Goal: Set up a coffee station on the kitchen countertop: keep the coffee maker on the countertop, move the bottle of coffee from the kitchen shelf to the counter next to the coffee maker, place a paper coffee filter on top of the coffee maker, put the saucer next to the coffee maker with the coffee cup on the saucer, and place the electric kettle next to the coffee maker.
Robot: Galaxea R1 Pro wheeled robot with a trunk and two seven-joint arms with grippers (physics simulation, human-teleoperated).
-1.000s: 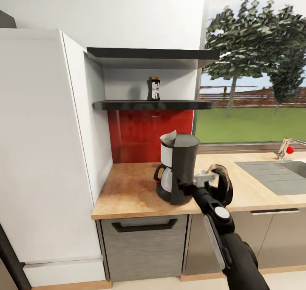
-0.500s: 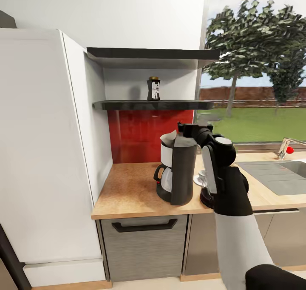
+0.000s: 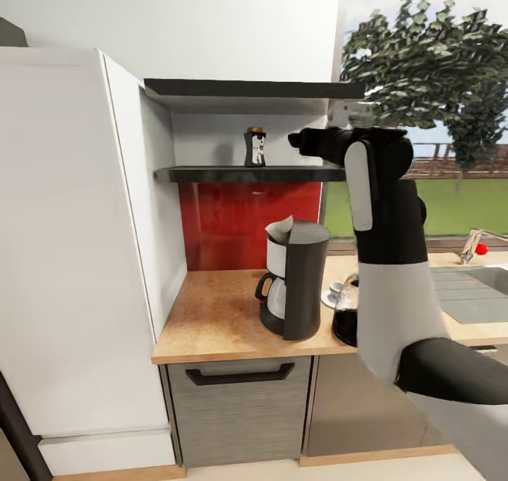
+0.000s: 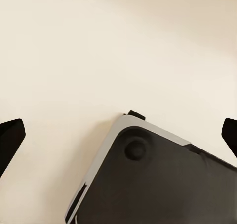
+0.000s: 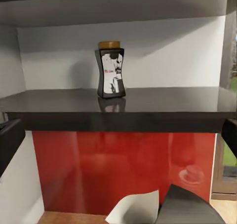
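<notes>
one bottle of coffee (image 3: 255, 147) (upright), shelf (image 3: 250, 174), right pincer (image 3: 302, 141) near

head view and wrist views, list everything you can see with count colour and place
coffee jar: 1, dark with gold lid, on shelf
coffee maker: 1, dark grey, on countertop
paper filter: 1, white, atop coffee maker
kettle: 1, clear glass with black base, right of coffee maker, partly hidden
cup and saucer: 1 each, white, behind kettle
tap: 1, metal with red knob, far right
right gripper: 1, black, raised to shelf height, right of jar
left gripper: fingertips black, wide apart
</notes>
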